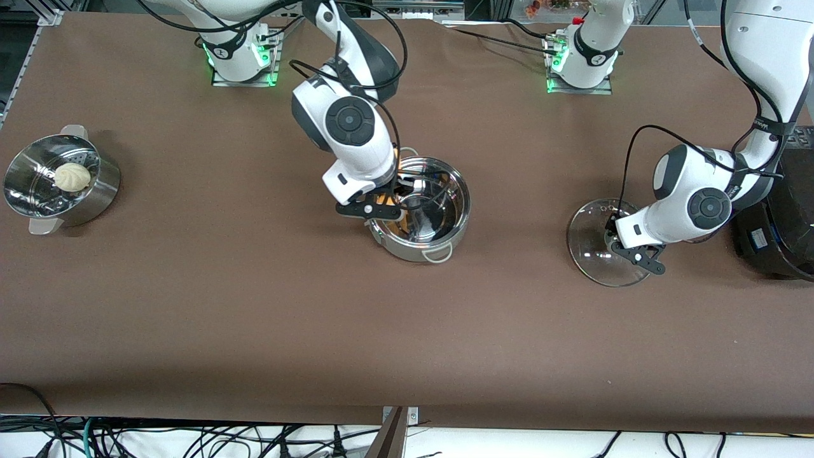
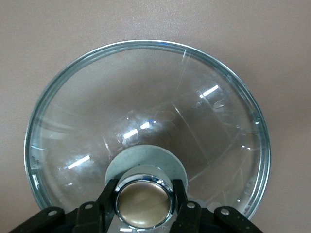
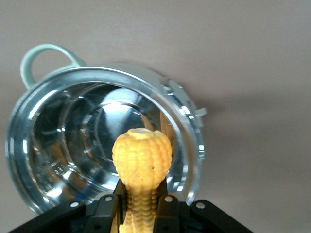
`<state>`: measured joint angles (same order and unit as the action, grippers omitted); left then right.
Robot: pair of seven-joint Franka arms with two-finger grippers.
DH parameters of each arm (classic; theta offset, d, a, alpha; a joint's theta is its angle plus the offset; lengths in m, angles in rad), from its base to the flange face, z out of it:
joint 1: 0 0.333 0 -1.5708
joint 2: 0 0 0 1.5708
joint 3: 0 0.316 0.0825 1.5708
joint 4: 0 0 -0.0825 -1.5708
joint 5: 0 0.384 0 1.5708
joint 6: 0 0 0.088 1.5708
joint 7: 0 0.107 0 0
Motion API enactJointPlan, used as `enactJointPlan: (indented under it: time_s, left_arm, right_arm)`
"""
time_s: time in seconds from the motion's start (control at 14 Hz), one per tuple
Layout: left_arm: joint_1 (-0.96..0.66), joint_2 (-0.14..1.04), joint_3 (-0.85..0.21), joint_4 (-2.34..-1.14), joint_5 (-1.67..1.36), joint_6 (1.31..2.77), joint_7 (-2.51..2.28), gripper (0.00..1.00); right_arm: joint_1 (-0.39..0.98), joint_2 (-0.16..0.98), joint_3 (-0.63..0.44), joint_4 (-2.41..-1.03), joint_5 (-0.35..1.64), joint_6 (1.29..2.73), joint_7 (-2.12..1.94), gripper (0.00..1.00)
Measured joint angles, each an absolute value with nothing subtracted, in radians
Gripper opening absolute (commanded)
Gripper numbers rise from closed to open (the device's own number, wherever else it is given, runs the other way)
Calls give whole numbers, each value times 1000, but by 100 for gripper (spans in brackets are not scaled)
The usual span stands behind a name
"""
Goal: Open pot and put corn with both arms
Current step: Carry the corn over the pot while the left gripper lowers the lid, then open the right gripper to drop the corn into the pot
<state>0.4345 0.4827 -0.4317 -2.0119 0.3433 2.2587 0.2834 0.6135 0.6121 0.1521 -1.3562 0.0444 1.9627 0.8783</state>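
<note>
Nearest my camera lies the clear round glass lid with its tan knob (image 1: 601, 245), flat on the brown desk (image 1: 254, 305) toward the left arm's end, well apart from the pot. My left pincer (image 2: 144, 204) is down on it, its black fingers (image 2: 108, 199) close on either side of the knob; I judge the grip to be just easing off, though I cannot tell for certain whether it has let go. The shiny round stainless-steel pot with thin wire loop handles (image 1: 425, 213) stands uncovered near the middle of the desk. My right pincer (image 3: 141, 206) hangs over the pot's rim on the right arm's side, clamped tight on the slim yellow-orange corn cob (image 3: 142, 167). What matters now is this: the cob's long axis runs across the fingers, its thick free end tilted up over the bare steel bottom, so it should drop inside once I open. I judge the lid step done and the corn about to go in. Toward the right arm's end sits a steel steamer pot (image 1: 95, 197) holding a round white bun (image 1: 72, 177), untouched.
</note>
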Motion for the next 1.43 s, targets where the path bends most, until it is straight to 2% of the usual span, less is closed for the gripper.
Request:
enactJointPlan:
  time_s: [0.29,0.57,0.71,1.0,1.14,1.43]
  left_arm:
    - [434,479,-432,-2008,343,2259,283,100]
    - [436,427,-450,-1992,343,2222,281,100]
    - [436,357,-500,-1976,332,2134,223,100]
    - [431,186,-586,-1945,252,1939,112,100]
    - [430,130,-594,-1855,201,1779,106,100]
    - [433,105,-593,-1563,108,1454,106,100]
  right_arm:
    - [666,728,151,-1222,32,1991,998,20]
    - [697,788,150,-1200,5,2053,1060,30]
    - [697,797,146,-1194,-2,2057,1060,59]
    - [692,797,128,-1183,-6,2056,1060,100]
    - [691,796,117,-1177,-6,2051,1060,100]
    - [688,790,89,-1160,-8,2014,1060,100]
